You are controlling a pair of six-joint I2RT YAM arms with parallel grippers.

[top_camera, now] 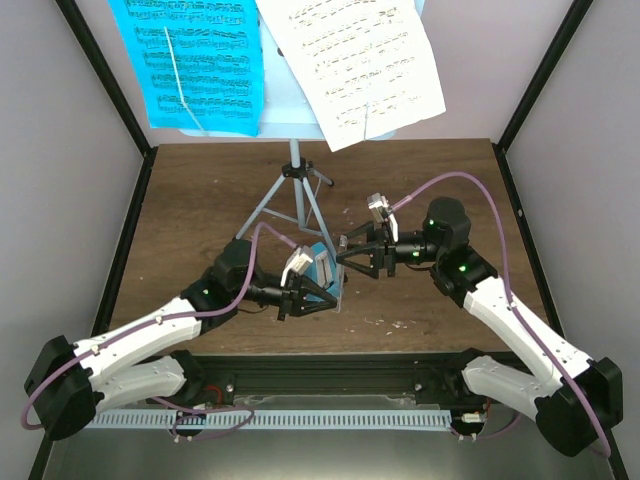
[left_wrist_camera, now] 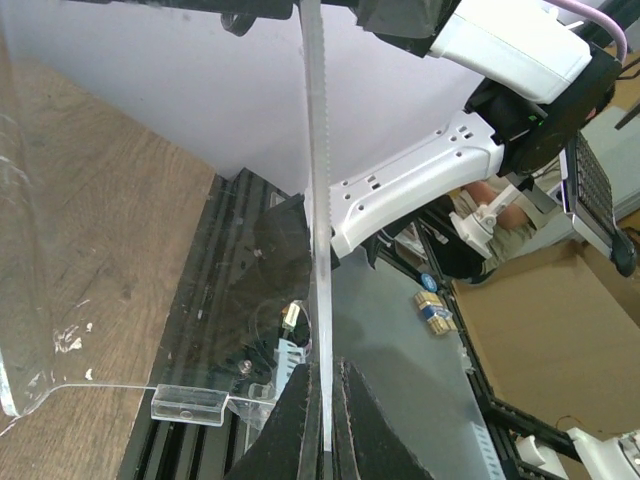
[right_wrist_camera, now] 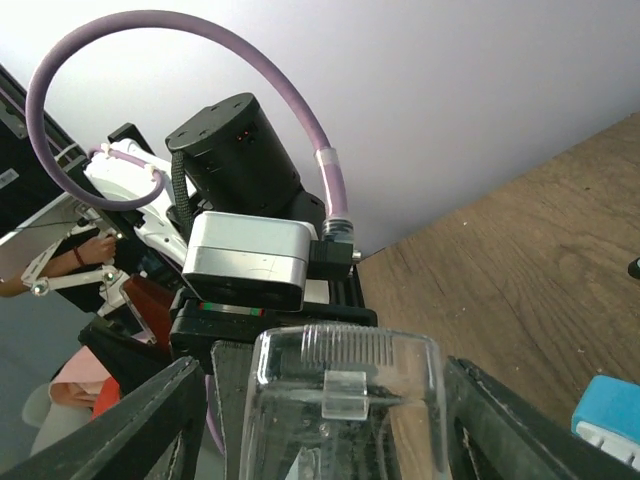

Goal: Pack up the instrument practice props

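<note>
We're clamping the left hand [left_wrist_camera: 323,400] shut on the clear cover [left_wrist_camera: 315,200], right hand [right_wrist_camera: 325,400] gaping wide around it, gripping nothing. The metronome [top_camera: 321,263] is sitting on the bench [top_camera: 200,200] by the music stand [top_camera: 296,165], sheets [top_camera: 195,60] hanging up; nothing packed yet.

A clear ribbed plastic cover [right_wrist_camera: 345,400] stands upright between the right gripper's [right_wrist_camera: 320,430] widely spread black jaws. Behind it sits the left arm's black-and-white wrist [right_wrist_camera: 245,250] with a looping purple cable [right_wrist_camera: 120,40]. A light blue block [right_wrist_camera: 610,412], cut off at the edge, lies on the brown wooden bench [right_wrist_camera: 520,250].
</note>
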